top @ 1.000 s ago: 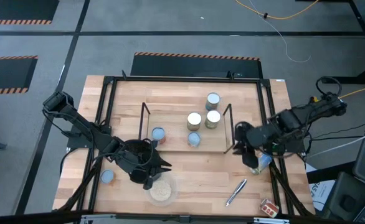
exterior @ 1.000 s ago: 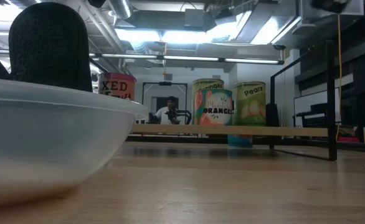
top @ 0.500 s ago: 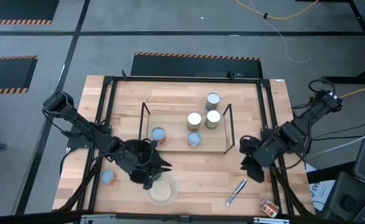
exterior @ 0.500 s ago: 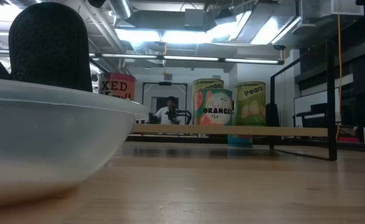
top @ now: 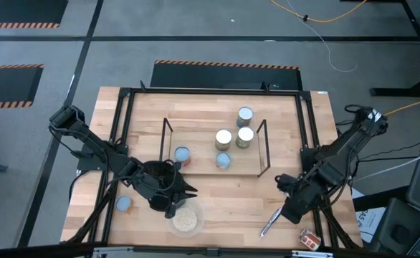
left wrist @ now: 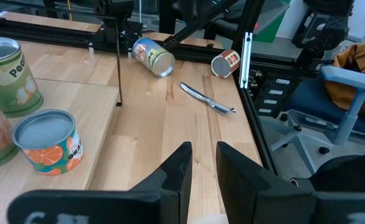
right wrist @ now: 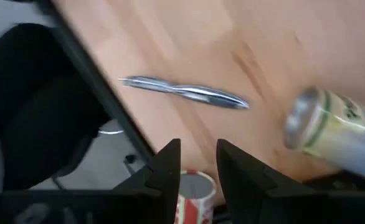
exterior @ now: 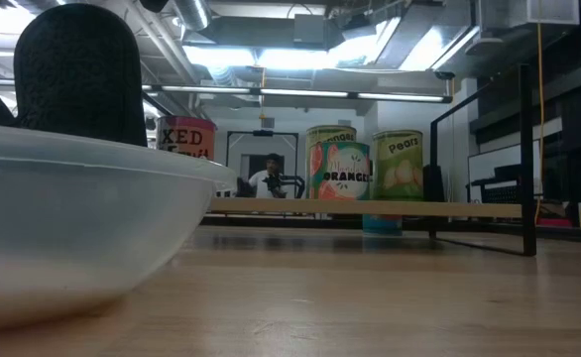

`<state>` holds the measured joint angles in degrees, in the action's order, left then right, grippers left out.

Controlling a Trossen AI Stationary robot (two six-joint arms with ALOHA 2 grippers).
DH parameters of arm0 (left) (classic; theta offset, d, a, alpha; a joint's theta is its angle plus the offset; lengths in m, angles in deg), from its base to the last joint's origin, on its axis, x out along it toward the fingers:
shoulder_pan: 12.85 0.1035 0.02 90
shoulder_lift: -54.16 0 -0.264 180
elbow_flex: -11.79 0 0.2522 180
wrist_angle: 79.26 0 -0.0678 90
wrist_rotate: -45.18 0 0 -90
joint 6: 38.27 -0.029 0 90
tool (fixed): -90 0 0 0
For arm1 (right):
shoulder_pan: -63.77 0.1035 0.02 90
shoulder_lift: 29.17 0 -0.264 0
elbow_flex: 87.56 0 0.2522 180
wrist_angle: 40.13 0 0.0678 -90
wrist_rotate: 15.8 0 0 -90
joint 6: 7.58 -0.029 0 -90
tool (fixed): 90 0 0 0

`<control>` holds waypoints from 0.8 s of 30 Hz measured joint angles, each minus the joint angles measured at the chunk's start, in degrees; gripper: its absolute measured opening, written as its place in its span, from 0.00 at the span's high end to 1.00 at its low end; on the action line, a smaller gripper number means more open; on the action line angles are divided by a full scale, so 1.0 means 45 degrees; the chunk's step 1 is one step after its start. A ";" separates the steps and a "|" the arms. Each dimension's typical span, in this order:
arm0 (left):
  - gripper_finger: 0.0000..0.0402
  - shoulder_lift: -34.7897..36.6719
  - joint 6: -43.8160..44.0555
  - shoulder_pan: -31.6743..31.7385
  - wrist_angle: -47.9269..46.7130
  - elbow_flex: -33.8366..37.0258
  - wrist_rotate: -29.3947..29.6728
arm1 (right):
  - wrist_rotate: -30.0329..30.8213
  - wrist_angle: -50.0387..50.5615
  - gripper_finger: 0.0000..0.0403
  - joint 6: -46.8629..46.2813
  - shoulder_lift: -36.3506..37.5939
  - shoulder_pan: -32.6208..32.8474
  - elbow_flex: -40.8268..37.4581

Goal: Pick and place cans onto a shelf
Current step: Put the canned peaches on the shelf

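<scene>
Several cans stand on the wire-and-wood shelf (top: pixel 196 143), among them a cream-topped can (top: pixel 223 138) and a blue-topped can (top: pixel 182 155). One can (top: pixel 123 203) stands on the table at the near left. A pale-topped can (right wrist: pixel 335 124) lies on its side near the table's right edge, hidden under my right arm in the high view. A red can (top: pixel 310 239) lies at the near right corner. My right gripper (top: pixel 287 213) hovers by the silver pen, nearly shut and empty. My left gripper (top: pixel 188 192) waits, slightly open and empty, beside the bowl.
A silver pen (top: pixel 271 221) lies on the table near the right gripper. A clear bowl of pale grains (top: pixel 185 218) stands at the near edge, below the left gripper. A black metal frame (top: pixel 307 136) runs around the tabletop. A person shows far off in the low view (exterior: pixel 268 177).
My right gripper has gone from beside the shelf's right end toward the table's near edge, and now stands above the pen's far end. The lying can that showed beside it is now covered by the arm in the high view.
</scene>
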<state>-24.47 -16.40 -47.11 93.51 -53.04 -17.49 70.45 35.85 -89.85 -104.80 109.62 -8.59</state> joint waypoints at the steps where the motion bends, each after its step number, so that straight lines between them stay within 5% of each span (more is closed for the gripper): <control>1: 0.83 0.0000 -0.0003 0.0000 0.0005 0.0000 -0.0003 | -0.0205 0.0234 0.73 -0.0337 -0.0217 0.0000 0.0000; 10: 0.83 0.0000 -0.0010 0.0000 0.0000 0.0000 0.0000 | -0.2374 0.3369 0.73 -0.1949 -0.2156 0.0000 -0.0005; 24: 0.83 0.0000 -0.0032 -0.0001 -0.0005 0.0000 -0.0001 | -0.2028 0.3294 0.73 -0.1922 -0.3920 -0.0005 -0.0005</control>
<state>-24.47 -16.55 -47.11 93.48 -53.04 -17.50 61.32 50.67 -98.50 -122.44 109.60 -8.61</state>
